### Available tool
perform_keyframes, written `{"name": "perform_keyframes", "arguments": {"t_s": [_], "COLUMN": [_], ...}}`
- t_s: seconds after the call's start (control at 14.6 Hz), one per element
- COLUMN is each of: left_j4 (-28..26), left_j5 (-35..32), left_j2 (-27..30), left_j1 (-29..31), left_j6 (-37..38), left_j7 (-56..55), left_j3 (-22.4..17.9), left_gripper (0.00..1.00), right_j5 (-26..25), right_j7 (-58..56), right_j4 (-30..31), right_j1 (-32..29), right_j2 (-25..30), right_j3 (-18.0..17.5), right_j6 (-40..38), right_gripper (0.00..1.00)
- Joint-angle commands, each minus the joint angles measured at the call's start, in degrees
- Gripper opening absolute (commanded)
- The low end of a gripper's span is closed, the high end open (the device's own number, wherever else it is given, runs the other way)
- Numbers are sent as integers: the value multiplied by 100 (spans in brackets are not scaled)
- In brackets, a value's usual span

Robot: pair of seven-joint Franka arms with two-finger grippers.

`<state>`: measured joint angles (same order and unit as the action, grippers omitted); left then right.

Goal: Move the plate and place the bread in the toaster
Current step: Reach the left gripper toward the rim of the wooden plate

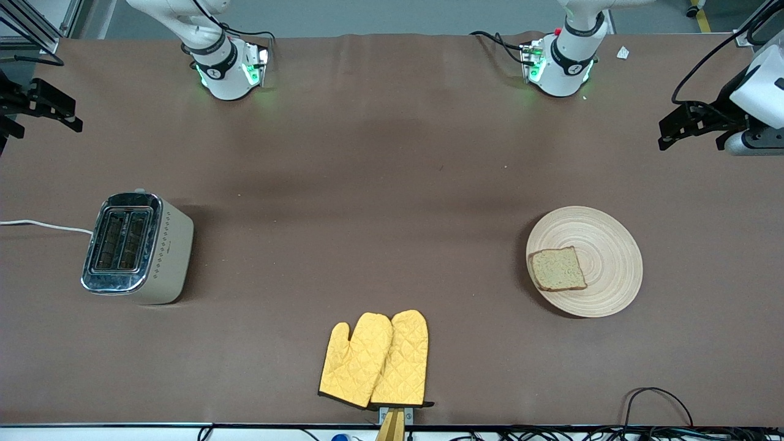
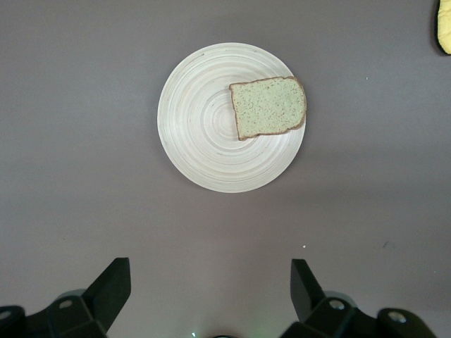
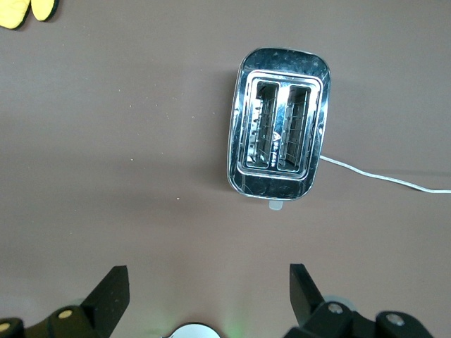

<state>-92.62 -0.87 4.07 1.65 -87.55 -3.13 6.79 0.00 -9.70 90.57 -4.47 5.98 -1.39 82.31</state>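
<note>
The round wooden plate (image 1: 606, 245) (image 2: 201, 120) lies toward the left arm's end of the table. The slice of brown bread (image 1: 557, 269) (image 2: 268, 106) rests flat on it, near its rim. The cream toaster (image 1: 138, 248) (image 3: 278, 134) stands toward the right arm's end, chrome top up, both slots empty. My left gripper (image 1: 689, 144) (image 2: 210, 271) hangs open and empty high over bare table near the plate. My right gripper (image 1: 43, 122) (image 3: 209, 274) hangs open and empty high over bare table near the toaster.
A pair of yellow oven mitts (image 1: 375, 358) lies at the table's edge nearest the front camera, midway between toaster and plate. The toaster's white cord (image 1: 43, 225) (image 3: 380, 178) trails off the right arm's end. Brown tabletop lies between the toaster and the plate.
</note>
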Motion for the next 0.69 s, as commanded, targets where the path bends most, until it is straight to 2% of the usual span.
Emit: {"name": "perform_keyframes", "arguments": {"t_s": [0.0, 0.14, 0.34, 0.62], "left_j4": [156, 244, 578, 578], "left_j5": [-62, -45, 148, 1525], "left_j2": [-55, -82, -625, -1460], "left_j1": [46, 90, 265, 1239], "left_j6": [185, 186, 177, -304], "left_j7": [85, 102, 268, 865], "left_j3": [24, 15, -160, -170], "left_gripper": [100, 100, 100, 100], "right_j5": [62, 62, 62, 62], "right_j7": [-23, -23, -23, -31], "right_j4": [23, 31, 31, 40], "right_j1": [-1, -1, -1, -27], "right_j2": [43, 43, 43, 34], "right_j3": [7, 7, 7, 16], "right_j6": [-22, -22, -31, -31], "right_gripper": [100, 100, 100, 100]}}
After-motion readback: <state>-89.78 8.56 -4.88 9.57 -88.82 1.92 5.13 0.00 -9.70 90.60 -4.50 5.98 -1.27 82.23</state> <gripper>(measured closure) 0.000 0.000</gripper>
